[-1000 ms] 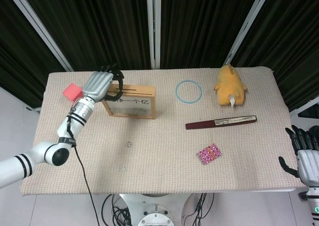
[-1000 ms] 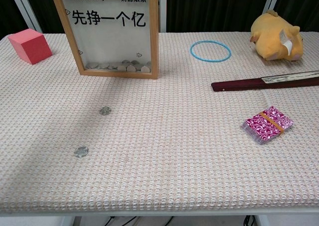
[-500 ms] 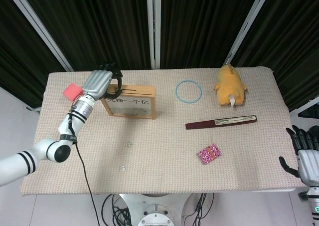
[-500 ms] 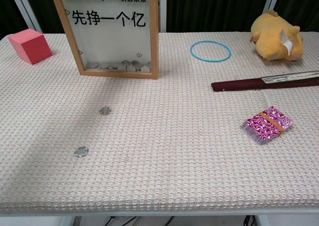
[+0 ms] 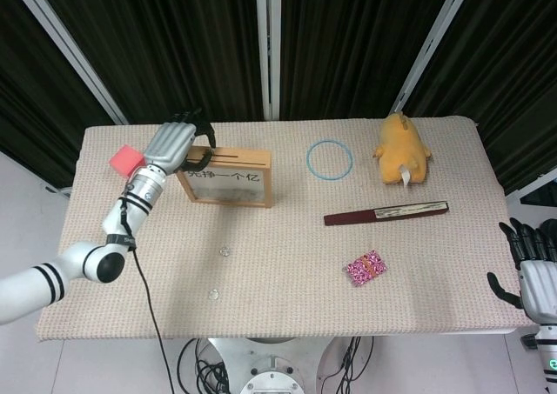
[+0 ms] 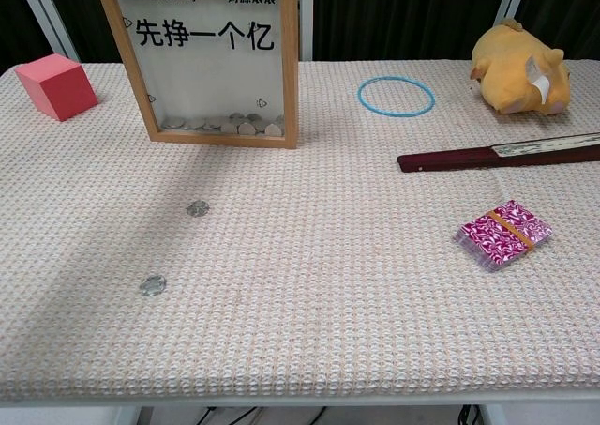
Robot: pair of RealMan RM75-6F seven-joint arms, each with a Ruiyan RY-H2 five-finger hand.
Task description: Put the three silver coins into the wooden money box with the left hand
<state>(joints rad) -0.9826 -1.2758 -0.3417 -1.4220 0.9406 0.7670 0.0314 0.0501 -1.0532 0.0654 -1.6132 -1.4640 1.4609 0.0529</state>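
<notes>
left hand up at the money box, two coins on the cloth

i see my left hand [image 5: 174, 142] raised over the left end of the wooden money box [image 5: 229, 176], its dark fingertips [image 5: 207, 133] hanging above the box's top edge. i cannot tell whether anything is pinched there; the view is too small. the box stands upright at the back left of the table [image 5: 287, 263], and through its clear front in the chest view i can see a row of coins lying along the bottom [image 6: 225, 125].

two silver coins lie loose on the cloth in front of the box: the nearer-to-box coin [image 6: 197, 208] and the front coin [image 6: 152, 284], well apart from each other. the third one i cannot find lying on the cloth in either view.

my right hand [image 5: 533, 268] hangs off the right edge of the table, fingers apart and holding nothing.

also on the table: a pink cube [image 6: 57, 85] left of the box, a blue ring [image 6: 396, 97], a yellow plush toy [image 6: 520, 68], a closed folding fan [image 6: 497, 153] and a pink patterned packet [image 6: 503, 233].
</notes>
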